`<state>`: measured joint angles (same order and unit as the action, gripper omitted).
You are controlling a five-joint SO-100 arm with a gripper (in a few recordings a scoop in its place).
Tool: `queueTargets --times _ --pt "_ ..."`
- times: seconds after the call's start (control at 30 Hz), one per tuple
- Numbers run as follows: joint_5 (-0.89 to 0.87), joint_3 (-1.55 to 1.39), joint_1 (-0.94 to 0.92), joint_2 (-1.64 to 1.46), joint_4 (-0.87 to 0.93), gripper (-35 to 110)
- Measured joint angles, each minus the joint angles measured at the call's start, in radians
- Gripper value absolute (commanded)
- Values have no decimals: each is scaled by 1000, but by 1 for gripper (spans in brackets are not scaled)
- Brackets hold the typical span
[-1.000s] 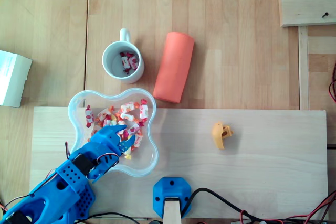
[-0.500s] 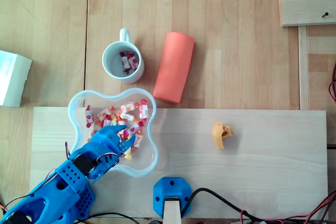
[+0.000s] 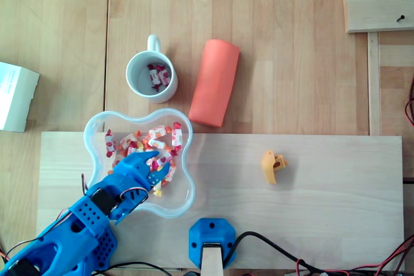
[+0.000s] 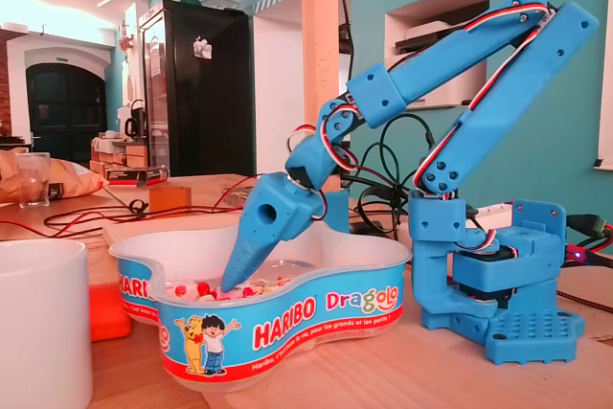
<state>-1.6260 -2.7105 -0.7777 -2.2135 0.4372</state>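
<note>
Reaching down into the Haribo tub [image 4: 287, 318], my gripper [image 3: 160, 165] rests its tips among the wrapped candies [image 3: 155, 140]. I cannot tell whether its fingers are parted or clamped.

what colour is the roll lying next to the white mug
Orange-red; the smooth cylindrical roll beside the white ceramic mug shows best in the overhead view.

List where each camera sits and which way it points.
Overhead view: above the table, looking straight down at the tub of sweets, the mug and the orange roll; the blue arm enters from lower left.
Fixed view: low, at table height beside the tub, looking sideways into the room; the whole arm shows, base to hand.
Shared: the hand tip-down among the sweets, plus the mug and roll.
</note>
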Motion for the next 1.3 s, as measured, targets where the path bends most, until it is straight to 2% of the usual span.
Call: queueTargets --times 0.43,0.77,1.17,1.3 --pt "18 2 0 0 -17 14" --pt "8 2 0 0 -20 -3" --pt "29 2 0 0 -20 1" --pt "91 2 0 0 -15 7"
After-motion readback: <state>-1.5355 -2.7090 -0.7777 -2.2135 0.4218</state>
